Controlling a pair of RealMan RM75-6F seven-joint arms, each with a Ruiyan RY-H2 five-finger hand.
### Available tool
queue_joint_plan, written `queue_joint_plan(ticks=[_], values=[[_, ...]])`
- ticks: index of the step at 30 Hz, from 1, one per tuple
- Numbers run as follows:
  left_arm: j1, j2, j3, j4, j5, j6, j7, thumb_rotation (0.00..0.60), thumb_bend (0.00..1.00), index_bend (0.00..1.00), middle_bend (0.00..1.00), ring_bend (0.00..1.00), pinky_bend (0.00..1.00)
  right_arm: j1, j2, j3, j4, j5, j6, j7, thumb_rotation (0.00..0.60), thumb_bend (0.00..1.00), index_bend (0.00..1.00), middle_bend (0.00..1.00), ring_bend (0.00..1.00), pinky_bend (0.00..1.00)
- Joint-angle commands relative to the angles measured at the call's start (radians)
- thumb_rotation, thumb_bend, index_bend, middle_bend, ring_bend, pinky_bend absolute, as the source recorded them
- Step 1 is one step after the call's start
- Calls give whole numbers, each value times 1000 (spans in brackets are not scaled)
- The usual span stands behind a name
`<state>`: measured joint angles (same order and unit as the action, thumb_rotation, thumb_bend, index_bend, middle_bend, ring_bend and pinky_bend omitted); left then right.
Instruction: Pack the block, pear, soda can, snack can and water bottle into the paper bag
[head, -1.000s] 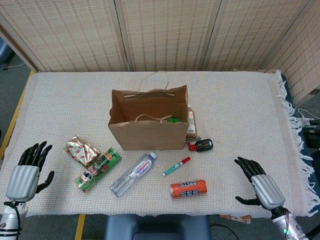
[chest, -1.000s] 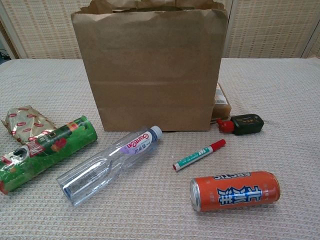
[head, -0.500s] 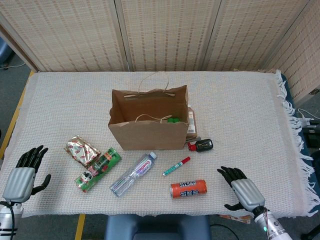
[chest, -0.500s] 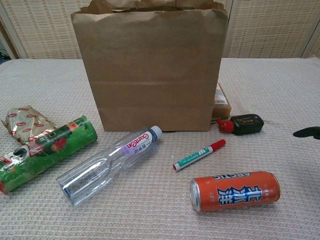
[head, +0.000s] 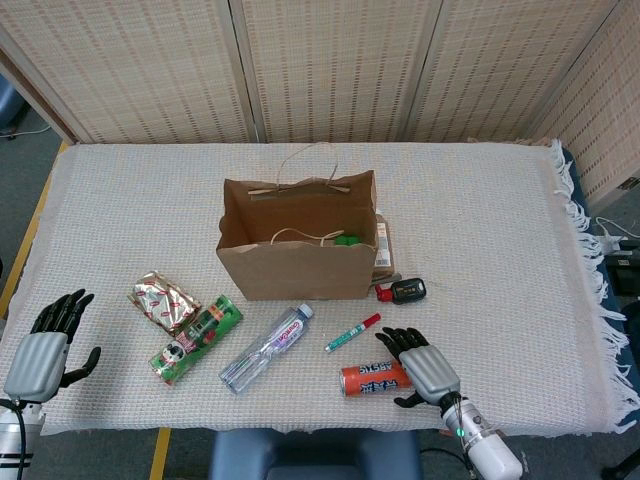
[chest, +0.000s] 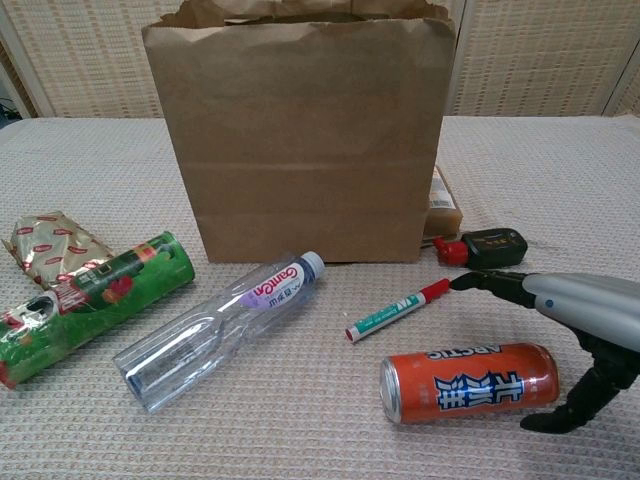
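The right hand is seen at the soda can, with its fingers spread over the can's far end and the thumb curled below it; nothing is gripped, and whether the can is touched cannot be told. Half a second ago this hand was well to the right of the can; it has since been brought in to the can's end. The left hand is held open, fingers apart, far to the left of the can, and has hardly moved.

The soda can is laid on its side near the table's front edge, its long axis running left to right, its top pointed left. The marker is found just behind the can, red cap toward the right. The water bottle is laid left of the can, slanted, cap pointed toward the paper bag. The snack can is placed further left, on its side at a similar slant, and a foil packet is seen beside it. The paper bag is stood upright behind the can, mouth open, with something green inside. A black and red device is set at the bag's right corner.
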<state>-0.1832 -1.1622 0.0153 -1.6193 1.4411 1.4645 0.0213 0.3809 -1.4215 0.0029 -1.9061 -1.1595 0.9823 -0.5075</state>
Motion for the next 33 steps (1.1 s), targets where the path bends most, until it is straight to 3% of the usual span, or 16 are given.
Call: queue_joint_plan(ticks=[1, 5, 8, 12, 14, 23, 28, 33], values=[[2, 0, -4, 0, 1, -4, -1, 600, 377, 36, 0, 0, 92, 25, -49, 1, 28, 30, -16, -22, 600, 31, 80, 9, 0, 12], [5, 1, -7, -3, 4, -11, -2, 600, 377, 36, 0, 0, 92, 43, -105, -6, 64, 42, -15, -43, 600, 52, 186, 72, 11, 40], [8, 2, -10, -5, 5, -15, -5, 600, 377, 37, 0, 0, 92, 50, -139, -8, 83, 41, -2, -56, 600, 185, 346, 200, 140, 141], [10, 6, -16, -9, 1, -25, -15, 600, 377, 43, 0, 0, 92, 45, -149, -21, 95, 17, 31, -58, 600, 339, 652, 487, 484, 599], [11, 7, -18, -9, 1, -28, -19, 600, 377, 45, 0, 0, 92, 43, -139, -23, 90, 8, 44, -52, 600, 367, 727, 545, 557, 694], [15, 10, -24, -16, 0, -44, -22, 600, 377, 45, 0, 0, 91, 25, -21, 35, -48, -155, 154, 113, 600, 382, 764, 570, 584, 715], [17, 8, -27, -23, 1, -49, -18, 600, 378, 46, 0, 0, 92, 34, 20, 140, -122, -230, 223, 280, 600, 393, 769, 572, 583, 716], [19, 7, -32, -24, 0, -52, -18, 600, 377, 46, 0, 0, 91, 54, 21, 261, -99, -144, 251, 411, 600, 398, 770, 572, 574, 716]])
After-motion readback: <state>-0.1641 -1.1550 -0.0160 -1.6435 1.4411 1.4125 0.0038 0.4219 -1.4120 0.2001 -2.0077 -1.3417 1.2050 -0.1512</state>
